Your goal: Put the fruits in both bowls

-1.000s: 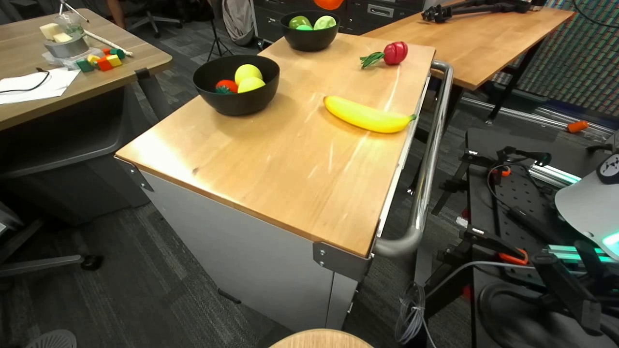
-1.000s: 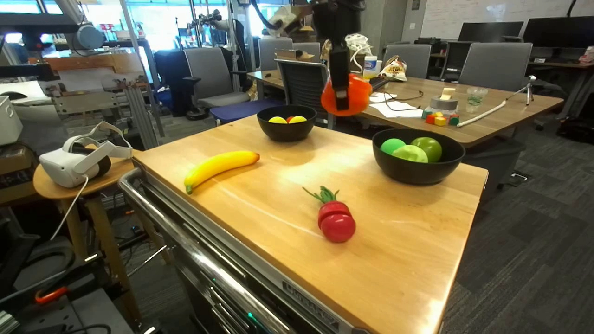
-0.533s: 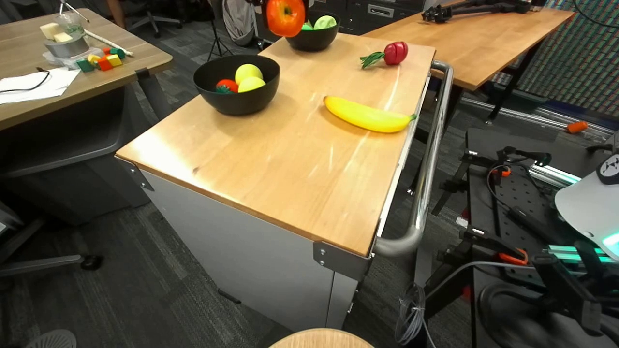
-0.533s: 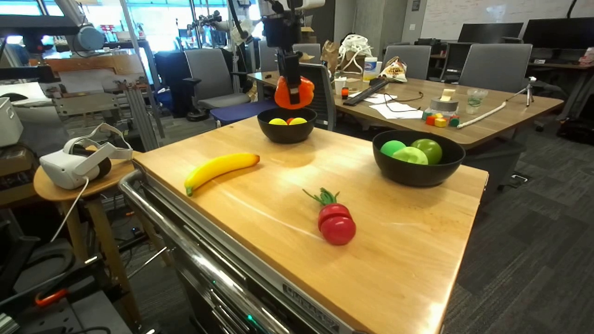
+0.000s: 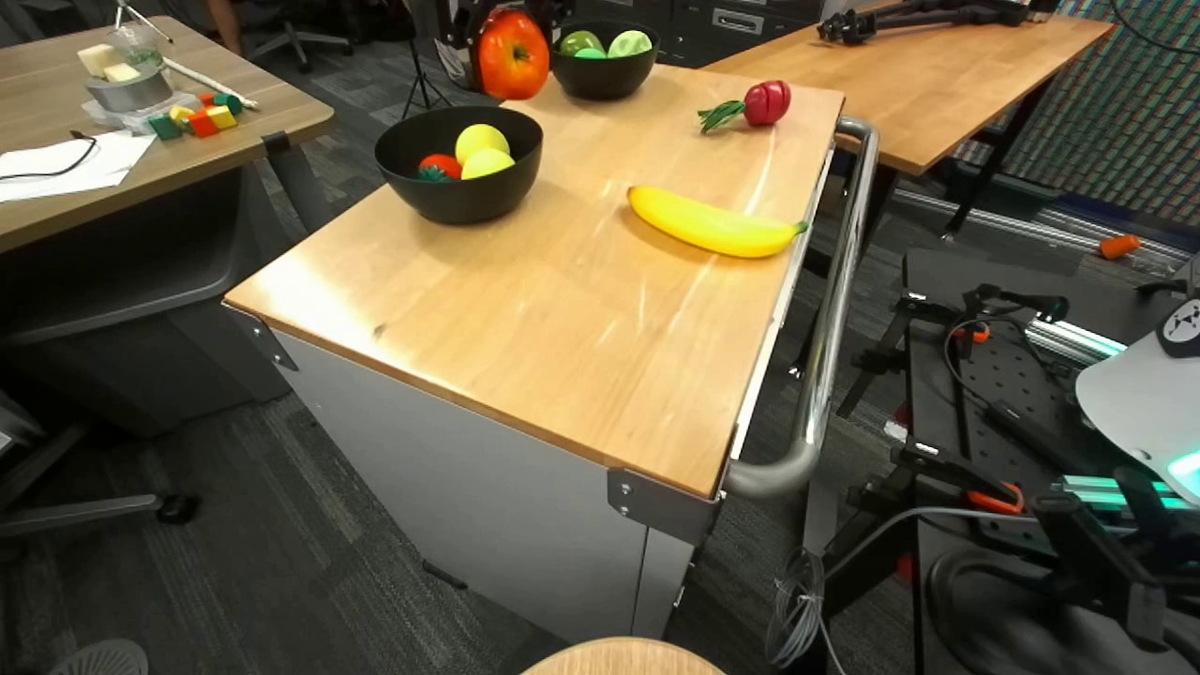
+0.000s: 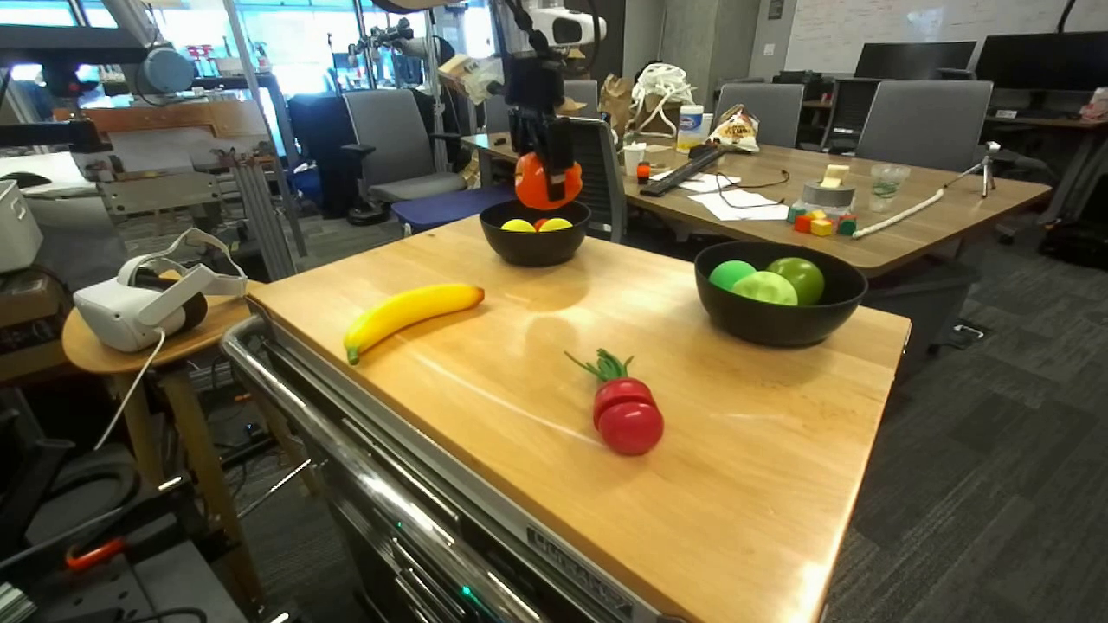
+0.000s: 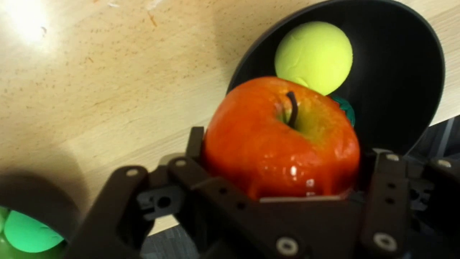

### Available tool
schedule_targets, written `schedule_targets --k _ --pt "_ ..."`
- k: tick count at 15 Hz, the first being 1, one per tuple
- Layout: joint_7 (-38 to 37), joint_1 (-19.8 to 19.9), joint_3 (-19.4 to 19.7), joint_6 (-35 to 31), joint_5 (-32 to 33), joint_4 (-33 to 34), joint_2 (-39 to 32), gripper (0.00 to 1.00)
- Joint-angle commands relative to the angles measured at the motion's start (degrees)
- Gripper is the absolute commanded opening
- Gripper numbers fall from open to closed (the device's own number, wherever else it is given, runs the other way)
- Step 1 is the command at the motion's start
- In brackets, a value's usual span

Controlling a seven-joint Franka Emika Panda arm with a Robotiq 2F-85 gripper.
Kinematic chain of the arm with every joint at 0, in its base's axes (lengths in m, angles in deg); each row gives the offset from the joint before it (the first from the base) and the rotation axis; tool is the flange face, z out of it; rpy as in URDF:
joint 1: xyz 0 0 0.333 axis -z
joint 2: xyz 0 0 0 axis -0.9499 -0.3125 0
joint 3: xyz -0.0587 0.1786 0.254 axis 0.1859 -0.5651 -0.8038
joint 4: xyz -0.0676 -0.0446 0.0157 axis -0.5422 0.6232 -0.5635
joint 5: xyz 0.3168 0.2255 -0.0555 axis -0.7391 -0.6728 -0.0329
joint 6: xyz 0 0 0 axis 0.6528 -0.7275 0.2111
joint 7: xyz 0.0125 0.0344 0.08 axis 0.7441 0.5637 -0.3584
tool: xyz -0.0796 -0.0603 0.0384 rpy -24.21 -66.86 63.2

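In an exterior view, a wooden table [image 5: 525,328] fills the centre. At the upper centre, dark jaws, partly cut off by the top edge, hold a red-orange apple [image 5: 514,58] in the air. Just below it, left of centre, a black bowl [image 5: 459,199] contains 2 yellow fruits [image 5: 482,142] and a leafy red fruit [image 5: 448,164]. A matching bowl [image 5: 605,82] at the top centre contains 3 green fruits [image 5: 629,43]. A banana [image 5: 714,223] lies right of centre, and a red radish-like piece [image 5: 767,102] lies at the upper right, apart from it.

In an exterior view, with a white headset [image 6: 119,311] at far left, the jaws reach down from the top centre and clasp the apple above the bowl with the yellow fruits; whether it is directly over that bowl, I cannot tell. The matching bowl is at right, the banana left of centre, the radish-like piece lower centre.

In the wrist view, the jaws enter from the bottom, spread to the apple's width and pressed against its left and right sides. The apple, stem [image 7: 294,109] showing, hides part of the bowl at upper right. Blurred green fruits sit at lower left.
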Motion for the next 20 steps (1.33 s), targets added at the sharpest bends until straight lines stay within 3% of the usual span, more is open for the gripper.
schedule_targets --k 1,9,10,16,19,20 --pt "4.2 -0.9 -0.5 1.0 -1.8 7.2 -4.6 0.58" --pt "4.8 -1.7 -0.7 1.9 -5.3 15.9 -12.6 0.58" --pt "3.9 -1.9 -0.5 3.3 -5.7 16.7 -12.7 0.96" --pt "1.4 -3.3 2.7 15.9 0.1 16.9 -5.7 1.00" --pt "2.4 -0.9 3.9 28.5 0.1 19.1 -1.1 1.00" --pt "2.3 -1.7 3.0 22.4 0.0 18.6 -4.5 1.00"
